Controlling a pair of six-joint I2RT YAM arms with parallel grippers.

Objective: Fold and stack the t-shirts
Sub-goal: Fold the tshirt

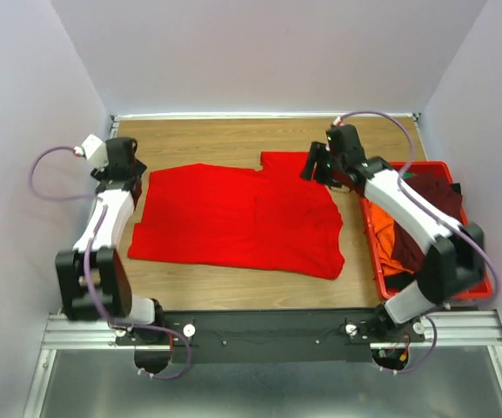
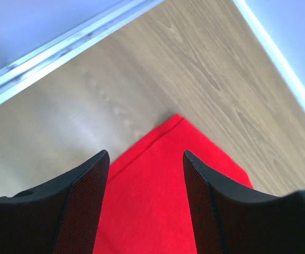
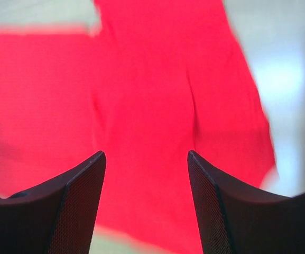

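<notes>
Left pincer (image 2: 146, 157) is released, jaws apart and gripping nothing, hovering over the far-left corner of the red shirt (image 1: 233, 218). That corner lies straight ahead of it, just past its fingertips. The shirt is spread flat on the counter (image 1: 233, 139), its long axis running left to right between the two arms, with a sleeve jutting toward the far edge on the right. Right pincer (image 3: 146, 154) is also released and empty, above that sleeve end; the wrist view is blurred, but red cloth fills the space under and ahead of its jaws. Each arm is nearest its own end of the shirt, so the next fold likely calls for both to take hold at the far edge and carry it toward the near one. To the right, apart from the shirt, the bin (image 1: 438, 165) holds orange cloth (image 1: 397, 248) and maroon cloth (image 1: 438, 196)

Count: two pincers, one red shirt on the counter, one bin; how many shirts are in the bin I cannot tell
</notes>
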